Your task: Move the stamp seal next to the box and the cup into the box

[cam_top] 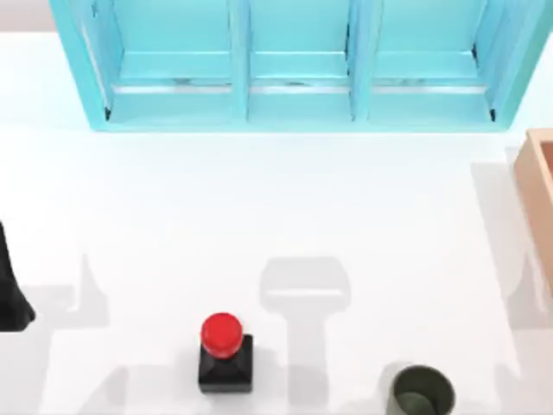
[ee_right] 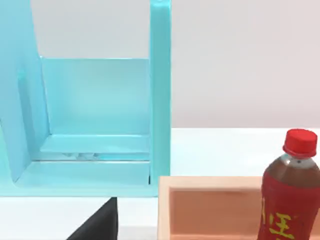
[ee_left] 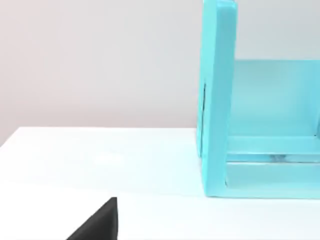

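The stamp seal [cam_top: 225, 350], a glossy red knob on a black square base, stands upright near the table's front edge, left of centre. The dark olive cup [cam_top: 421, 391] sits upright at the front edge, to the stamp's right. The tan box [cam_top: 537, 186] lies at the table's right edge, partly cut off by the frame; the right wrist view shows its open inside [ee_right: 210, 207]. My left gripper [cam_top: 10, 294] is a dark shape parked at the far left edge, well away from the stamp. A black part of my right gripper [ee_right: 97, 222] shows close to the box.
A big turquoise shelf unit [cam_top: 294, 65] with three bays spans the back of the table. A red-labelled bottle [ee_right: 290, 200] with a red cap stands in or just by the box. White table [cam_top: 276, 199] lies open between the shelf and the front objects.
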You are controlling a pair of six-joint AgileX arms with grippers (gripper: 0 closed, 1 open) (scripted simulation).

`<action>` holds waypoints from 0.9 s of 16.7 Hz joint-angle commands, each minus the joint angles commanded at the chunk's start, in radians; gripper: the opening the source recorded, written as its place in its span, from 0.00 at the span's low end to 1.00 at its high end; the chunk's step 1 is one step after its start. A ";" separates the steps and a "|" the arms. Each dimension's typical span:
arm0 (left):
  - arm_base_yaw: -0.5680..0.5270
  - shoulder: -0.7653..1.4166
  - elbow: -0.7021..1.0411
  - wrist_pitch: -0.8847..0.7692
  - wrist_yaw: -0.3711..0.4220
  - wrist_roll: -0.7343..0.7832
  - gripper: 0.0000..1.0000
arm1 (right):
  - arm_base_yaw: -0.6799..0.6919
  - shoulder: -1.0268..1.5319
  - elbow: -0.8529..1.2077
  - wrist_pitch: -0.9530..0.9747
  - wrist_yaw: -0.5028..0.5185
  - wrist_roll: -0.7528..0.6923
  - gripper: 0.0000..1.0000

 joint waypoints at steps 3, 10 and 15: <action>0.000 0.000 0.000 0.000 0.000 0.000 1.00 | 0.004 0.008 0.007 -0.005 -0.001 0.004 1.00; 0.000 0.000 0.000 0.000 0.000 0.000 1.00 | 0.141 0.299 0.257 -0.197 -0.011 0.146 1.00; 0.000 0.000 0.000 0.000 0.000 0.000 1.00 | 0.318 0.702 0.594 -0.463 -0.014 0.330 1.00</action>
